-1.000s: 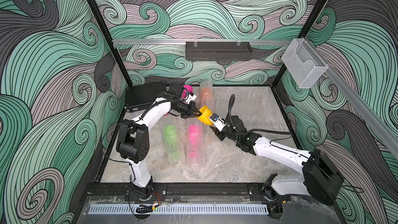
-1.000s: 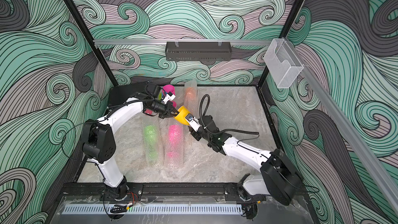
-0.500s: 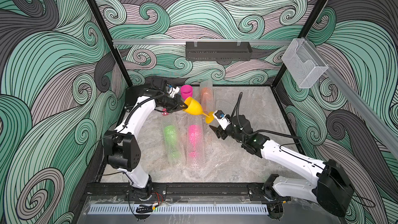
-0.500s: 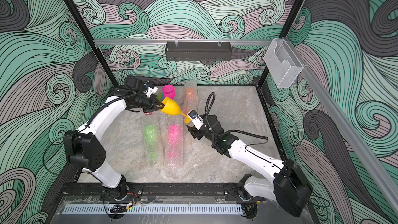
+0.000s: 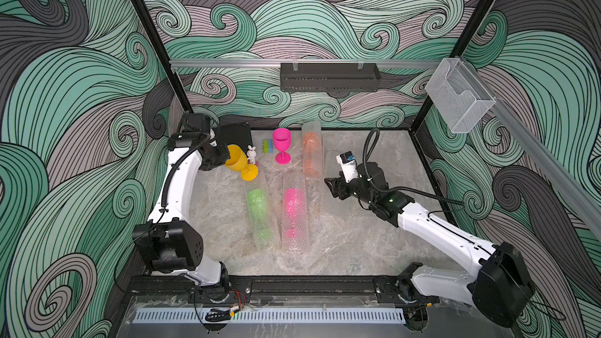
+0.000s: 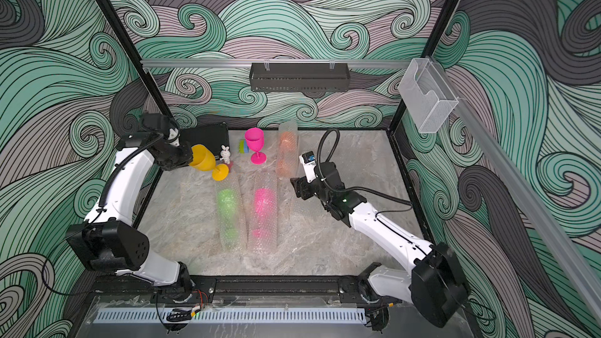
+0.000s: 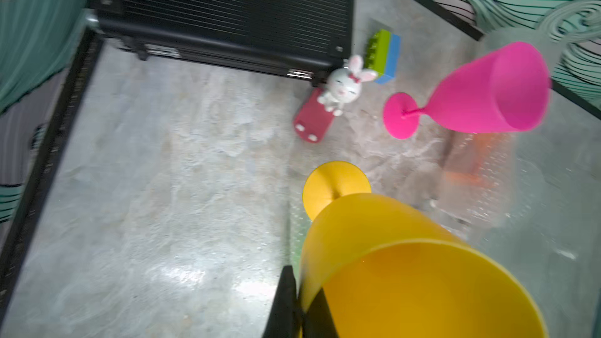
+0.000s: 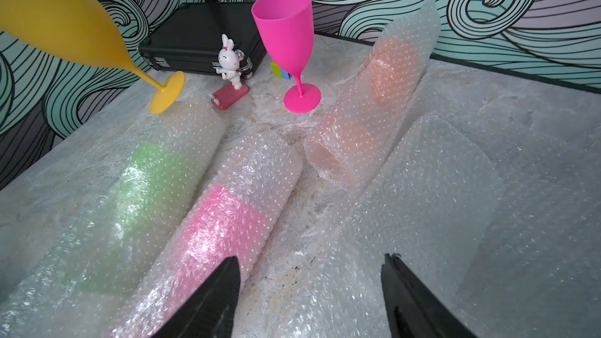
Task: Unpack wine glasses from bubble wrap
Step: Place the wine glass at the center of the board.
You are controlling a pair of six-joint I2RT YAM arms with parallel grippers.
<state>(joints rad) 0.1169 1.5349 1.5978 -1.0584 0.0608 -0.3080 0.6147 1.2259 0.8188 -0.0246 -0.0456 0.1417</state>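
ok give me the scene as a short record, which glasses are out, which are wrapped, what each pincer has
unwrapped: yellow goblet, standing pink goblet
in bubble wrap tubes: green goblet, second pink goblet, orange goblet
left pincer: shut on yellow goblet rim, goblet tilted
right pincer: open, empty, by flat bubble wrap sheet
other: rabbit figure, block, black case

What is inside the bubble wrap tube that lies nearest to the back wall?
An orange wine glass shows through the bubble wrap tube as a blurred shape; its stem and foot cannot be made out.
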